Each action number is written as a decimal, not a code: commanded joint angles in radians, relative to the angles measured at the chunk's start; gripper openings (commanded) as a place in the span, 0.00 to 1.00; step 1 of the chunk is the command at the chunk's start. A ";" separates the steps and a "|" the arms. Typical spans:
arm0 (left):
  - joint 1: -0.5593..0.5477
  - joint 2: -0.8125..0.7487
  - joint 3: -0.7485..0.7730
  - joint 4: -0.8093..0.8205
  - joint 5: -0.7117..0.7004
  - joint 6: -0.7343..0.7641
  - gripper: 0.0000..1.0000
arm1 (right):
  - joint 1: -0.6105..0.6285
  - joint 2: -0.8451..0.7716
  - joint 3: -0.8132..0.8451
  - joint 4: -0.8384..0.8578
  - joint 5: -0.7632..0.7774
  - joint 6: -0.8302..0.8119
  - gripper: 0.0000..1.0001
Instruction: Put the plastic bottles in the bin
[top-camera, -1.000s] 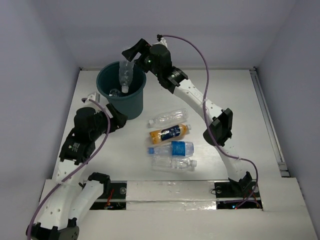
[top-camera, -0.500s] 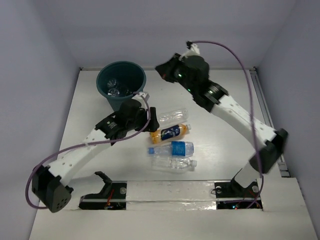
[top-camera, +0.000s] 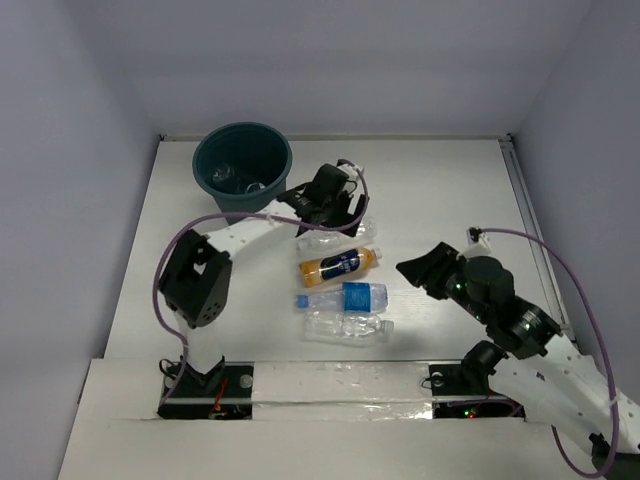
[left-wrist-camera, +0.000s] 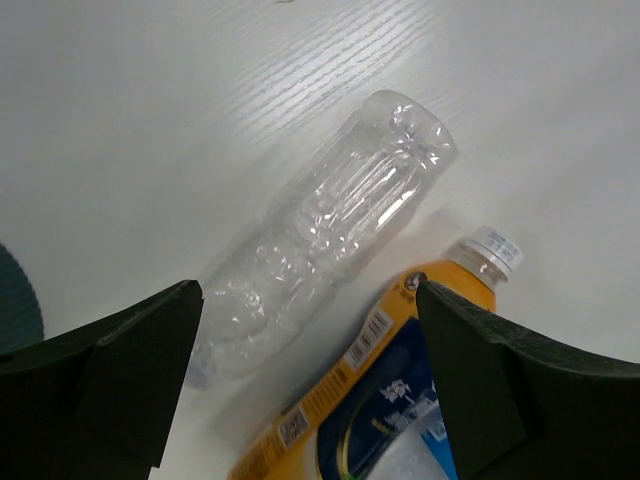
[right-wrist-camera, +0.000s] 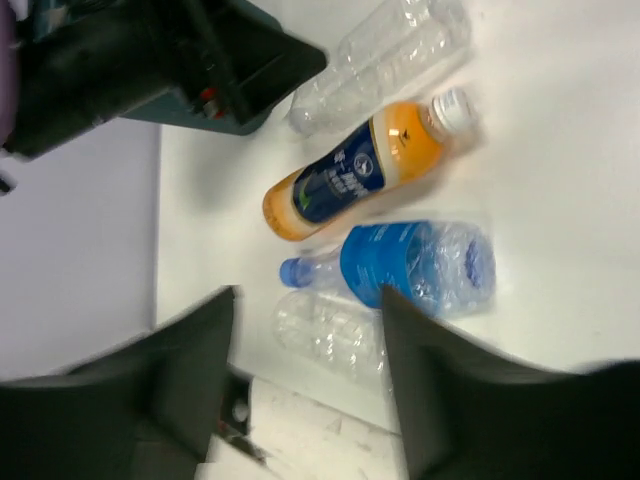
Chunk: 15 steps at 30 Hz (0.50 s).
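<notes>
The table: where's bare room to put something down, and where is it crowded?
Bare: the table at its far right, bordered by the bottles, the back wall and the right gripper; also a smaller patch between the left arm's elbow and the bottles. Crowded: the middle, where four bottles lie side by side, the left gripper over the farthest.

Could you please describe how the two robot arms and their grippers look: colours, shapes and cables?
Both are built alike. The left arm and the right arm have smooth white links joined by bulky black joints. A thin purple cable loops loosely beside each arm. The left gripper and the right gripper are matte black, each with two broad, wedge-shaped fingers.
</notes>
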<state>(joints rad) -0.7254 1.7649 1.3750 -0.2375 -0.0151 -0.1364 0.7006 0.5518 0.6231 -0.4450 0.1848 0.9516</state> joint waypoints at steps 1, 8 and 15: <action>-0.002 0.089 0.113 -0.015 0.041 0.090 0.87 | 0.002 -0.099 -0.028 -0.093 -0.047 0.078 0.71; -0.002 0.277 0.246 -0.078 0.055 0.119 0.87 | 0.002 -0.044 -0.063 -0.172 -0.160 0.046 0.89; 0.017 0.331 0.230 -0.076 0.024 0.110 0.75 | 0.002 0.049 -0.102 -0.158 -0.309 0.032 0.90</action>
<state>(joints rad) -0.7219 2.1136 1.5936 -0.3065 0.0200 -0.0353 0.7006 0.5838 0.5411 -0.6060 -0.0288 0.9924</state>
